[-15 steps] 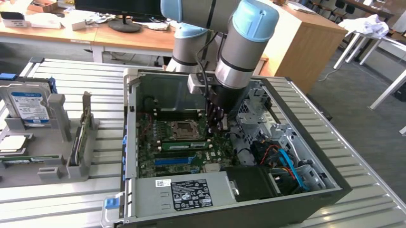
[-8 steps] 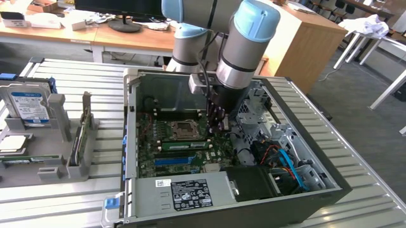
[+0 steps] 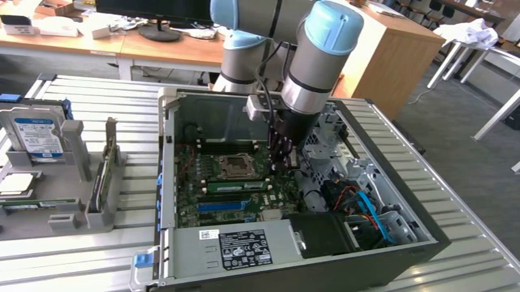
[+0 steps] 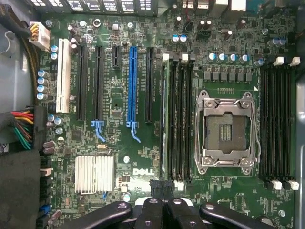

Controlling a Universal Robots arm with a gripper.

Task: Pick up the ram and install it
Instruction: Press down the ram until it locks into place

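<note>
Motherboard [image 4: 143,143] reads DELL (closed hand [image 4: 162,191] above).

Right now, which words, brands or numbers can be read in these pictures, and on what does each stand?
"DELL": white print on the motherboard.
White label on the power supply: too small to read.
Blue-white label on the hard drive: too small to read.

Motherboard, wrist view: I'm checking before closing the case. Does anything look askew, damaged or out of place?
Nothing looks damaged or spilled. One oddity: the CPU socket sits bare, with no cooler over it. The memory slots beside it run straight and parallel.
</note>
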